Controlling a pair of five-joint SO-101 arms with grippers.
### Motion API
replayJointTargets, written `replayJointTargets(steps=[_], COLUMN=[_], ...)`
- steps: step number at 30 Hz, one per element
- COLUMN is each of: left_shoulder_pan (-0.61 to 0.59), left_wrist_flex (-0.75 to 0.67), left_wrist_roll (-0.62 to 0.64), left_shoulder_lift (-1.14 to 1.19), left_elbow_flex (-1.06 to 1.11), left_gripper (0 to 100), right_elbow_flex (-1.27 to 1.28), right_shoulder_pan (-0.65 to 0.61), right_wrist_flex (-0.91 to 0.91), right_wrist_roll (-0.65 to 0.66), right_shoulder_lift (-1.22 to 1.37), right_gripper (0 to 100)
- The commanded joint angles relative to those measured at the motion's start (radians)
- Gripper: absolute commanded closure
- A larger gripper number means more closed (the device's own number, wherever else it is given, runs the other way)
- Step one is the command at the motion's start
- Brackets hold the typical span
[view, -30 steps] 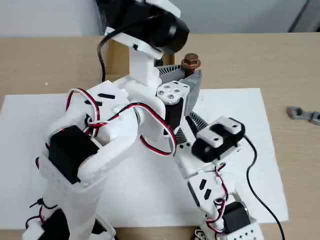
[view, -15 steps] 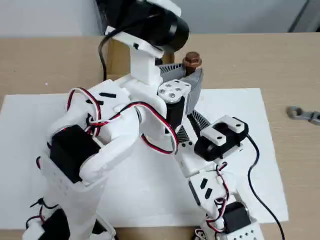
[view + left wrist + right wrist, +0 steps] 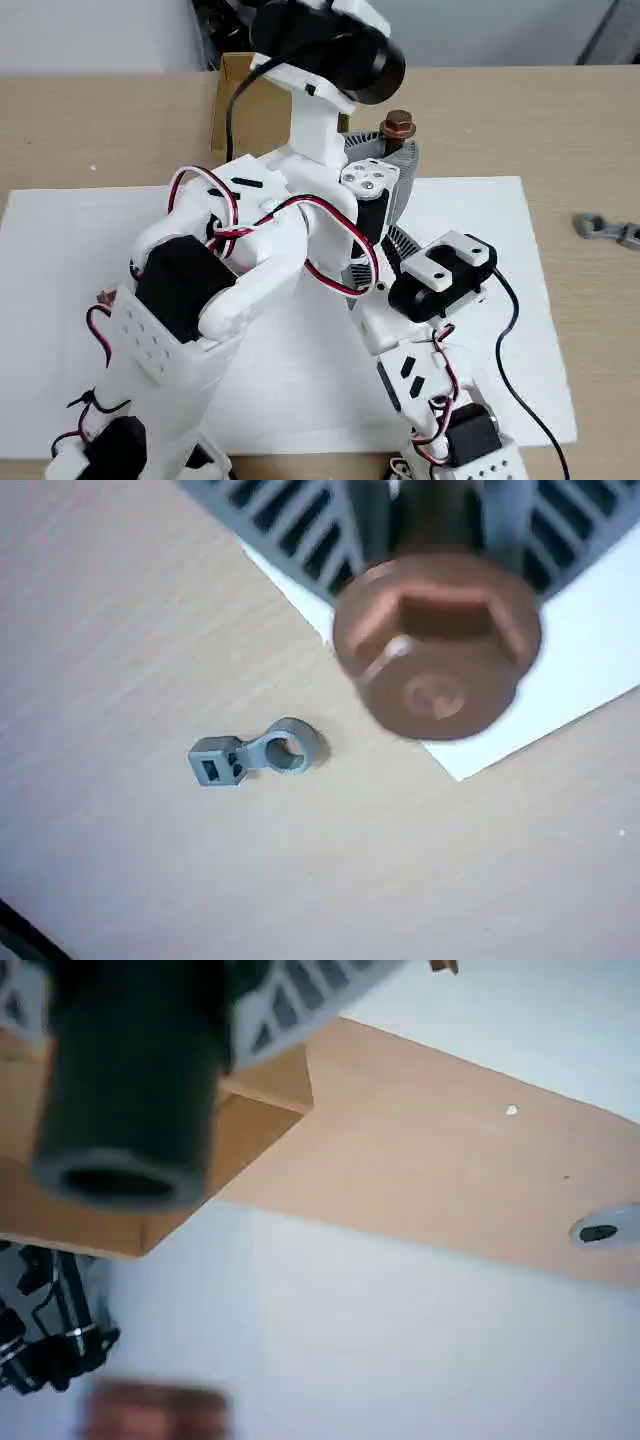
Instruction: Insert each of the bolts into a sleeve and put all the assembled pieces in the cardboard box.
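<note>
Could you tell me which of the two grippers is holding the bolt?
The left gripper: it grips the copper bolt, while the right gripper holds a black sleeve instead.

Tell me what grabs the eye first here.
A copper-coloured bolt, clamped in the left gripper, hangs over a corner of the white sheet. The right gripper holds a black sleeve near the cardboard box. A small grey wrench lies alone on the wooden table.

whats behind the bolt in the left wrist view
Behind the bolt lie a corner of the white sheet and bare wooden table, with a small grey tool on the wood. The bolt's head covers part of the sheet; that patch is hidden.
</note>
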Motion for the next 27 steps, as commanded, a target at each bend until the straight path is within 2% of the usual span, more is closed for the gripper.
replayJointTargets(steps=[1, 5, 10, 20, 27], left_shoulder_pan=[-0.035, -0.078, -0.075, -0.075, -0.077], left_wrist_flex=[-0.038, -0.044, -0.091, -0.092, -0.150], left_wrist_roll=[0.000, 0.000, 0.002, 0.002, 0.002], left_shoulder_lift=[-0.029, -0.021, -0.029, -0.028, -0.029], left_elbow_flex=[-0.004, 0.005, 0.081, 0.094, 0.211], left_gripper=[100, 100, 100, 100, 100], right_elbow_flex=[-0.012, -0.012, -0.012, -0.014, -0.014], right_shoulder_pan=[0.005, 0.005, 0.005, 0.005, 0.005], right_wrist_flex=[-0.021, -0.021, -0.021, -0.021, -0.021], right_wrist_roll=[-0.011, -0.011, -0.011, -0.011, -0.011], right_shoulder_lift=[-0.012, -0.012, -0.012, -0.012, -0.012], right_gripper=[99.2, 99.2, 99.2, 99.2, 99.2])
